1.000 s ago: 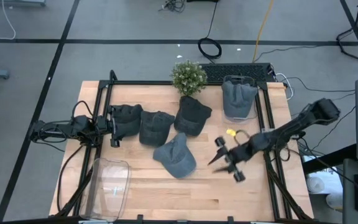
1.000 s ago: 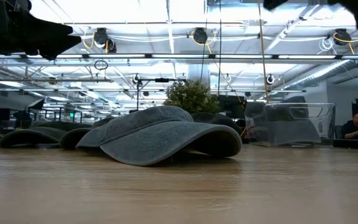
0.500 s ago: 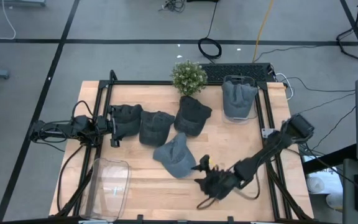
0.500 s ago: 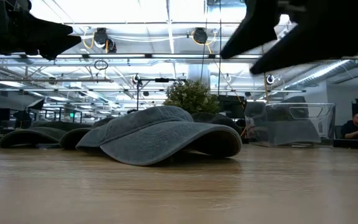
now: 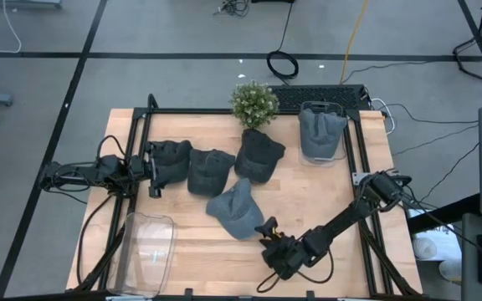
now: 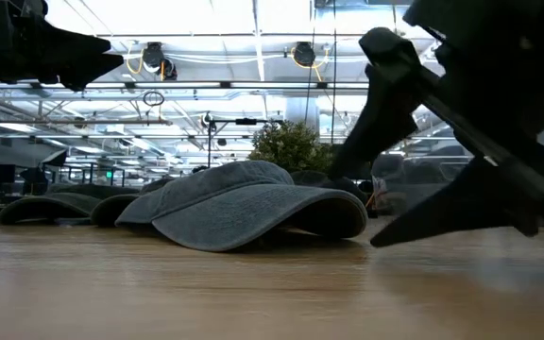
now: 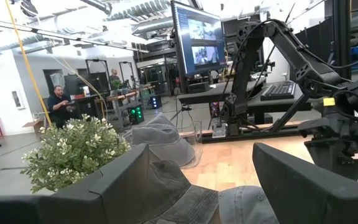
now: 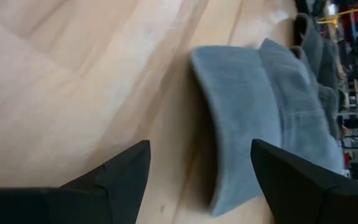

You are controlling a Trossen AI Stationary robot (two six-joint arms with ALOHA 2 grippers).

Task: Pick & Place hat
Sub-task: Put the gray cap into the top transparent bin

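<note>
A blue-grey hat [image 5: 237,209] lies crown-up on the wood table, its brim edges resting on the boards [image 6: 244,203]. My right gripper [image 5: 265,243] is low over the table just beyond the hat, on its near-right side, and is open. In the right wrist view the hat's brim [image 8: 244,118] lies ahead of the open right gripper [image 8: 201,152], apart from both fingers. In the low view the right gripper [image 6: 395,165] looms to the right of the hat. My left gripper [image 5: 152,173] waits open at the table's left, beside a dark hat [image 5: 171,159].
Two more dark hats [image 5: 210,170] [image 5: 258,155] lie in a row behind the grey one. A potted plant [image 5: 253,102] stands at the far edge. A clear bin [image 5: 322,132] at the far right holds a hat. Another clear bin [image 5: 149,249] sits at the near left.
My right gripper has swung from the table's right-middle toward the near edge and leftward, dropping low beside the grey hat, and has opened wider. The hats have not moved.
</note>
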